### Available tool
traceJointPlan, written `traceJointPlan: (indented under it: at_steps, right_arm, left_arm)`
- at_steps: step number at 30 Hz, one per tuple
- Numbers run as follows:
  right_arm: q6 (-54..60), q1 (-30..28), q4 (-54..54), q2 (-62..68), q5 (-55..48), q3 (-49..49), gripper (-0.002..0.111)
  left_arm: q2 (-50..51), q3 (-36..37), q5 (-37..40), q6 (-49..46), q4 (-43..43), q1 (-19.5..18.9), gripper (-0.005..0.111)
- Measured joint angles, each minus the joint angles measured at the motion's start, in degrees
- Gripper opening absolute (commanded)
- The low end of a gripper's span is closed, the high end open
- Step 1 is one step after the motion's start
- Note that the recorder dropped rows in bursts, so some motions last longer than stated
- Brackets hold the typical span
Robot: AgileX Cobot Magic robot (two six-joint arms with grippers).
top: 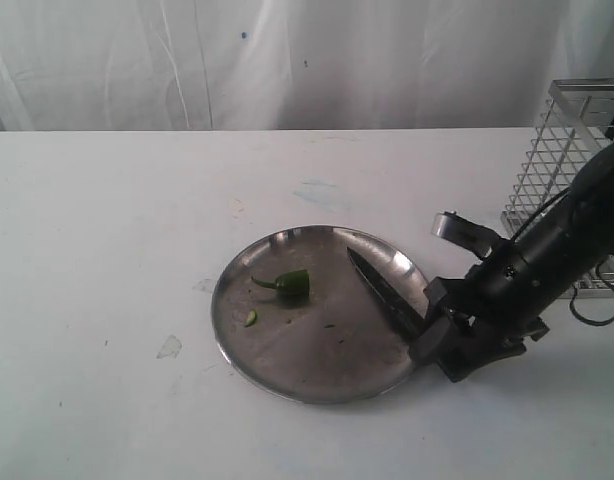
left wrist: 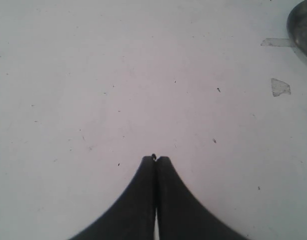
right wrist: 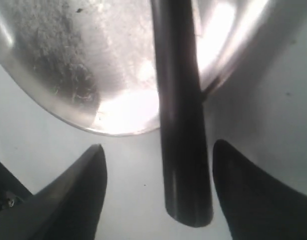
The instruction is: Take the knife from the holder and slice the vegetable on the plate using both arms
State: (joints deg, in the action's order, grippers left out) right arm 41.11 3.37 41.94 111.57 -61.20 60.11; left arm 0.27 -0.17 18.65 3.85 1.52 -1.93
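Right wrist view: my right gripper (right wrist: 158, 145) is spread wide open, with the knife (right wrist: 181, 125) handle lying loose between the fingers, nothing gripped. The blade rests on the plate (right wrist: 68, 75) by its right edge, the vegetable (top: 292, 285) nearer its left edge. My left gripper (left wrist: 154, 159) is pinched shut, empty, over bare desk (left wrist: 93, 75).

Lab-like test bench: white table (top: 107, 250), draped white backdrop (top: 287, 60)
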Motion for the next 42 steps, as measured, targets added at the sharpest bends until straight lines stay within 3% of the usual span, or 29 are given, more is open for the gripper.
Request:
traceJointPlan:
  at_steps: [9,11,16,17,32,36,42]
  right_arm:
    - [4.1,0.0,4.7,3.9,-3.5,0.3,0.055]
    - [4.4,-0.1,5.4,4.6,-3.8,0.4,0.045]
    - [4.4,-0.3,6.0,7.3,-3.8,0.5,0.002]
    - [4.3,-0.3,6.3,7.6,-3.8,0.5,0.000]
    - [4.2,-0.3,4.7,3.2,-6.1,0.5,0.000]
    - [4.3,0.2,4.4,-6.0,-5.9,-0.8,0.000]
    - [5.9,7.9,3.9,-22.8,4.1,-7.9,0.000]
  left_arm:
    - [0.0,0.0,0.0,0.0,0.0,0.0,0.000]
    - [0.0,0.0,0.0,0.0,0.0,0.0,0.000]
    - [0.0,0.0,0.0,0.0,0.0,0.0,0.000]
    - [0.0,0.0,0.0,0.0,0.0,0.0,0.000]
    - [0.0,0.0,0.0,0.0,0.0,0.0,0.000]
    - [0.0,0.0,0.0,0.0,0.0,0.0,0.000]
    - [0.0,0.0,0.0,0.0,0.0,0.0,0.000]
